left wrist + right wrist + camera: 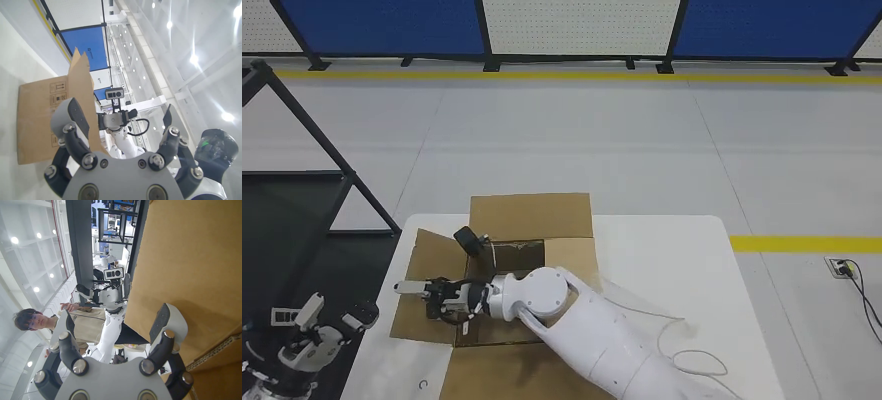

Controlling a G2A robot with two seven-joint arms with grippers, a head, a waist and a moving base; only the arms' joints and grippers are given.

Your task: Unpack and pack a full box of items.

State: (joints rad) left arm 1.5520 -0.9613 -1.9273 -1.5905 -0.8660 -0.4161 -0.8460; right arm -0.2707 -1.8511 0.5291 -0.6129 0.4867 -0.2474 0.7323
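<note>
Two grippers are in view, both with jaws spread wide and nothing between the fingers. The right gripper (115, 311) sits over the left-side flap of the cardboard box (532, 215), its arm crossing the box opening from the near-right side. In the right wrist view one finger (170, 317) lies just beside a cardboard face; contact cannot be confirmed. The left gripper (122, 111) sits off the left edge of the table (672, 260), close to the near-left corner. In the left wrist view the outer wall of the box, printed with handling symbols, and a raised flap stand just beside one of its fingers.

The cardboard box is set on the left half of the table with three flaps open and the right one lying inward, the left flap reaching close to the left edge. Its interior is dark and largely covered by the arm, so the contents cannot be identified. Beyond the left edge, a black metal rack (322, 141) stands on the floor.
</note>
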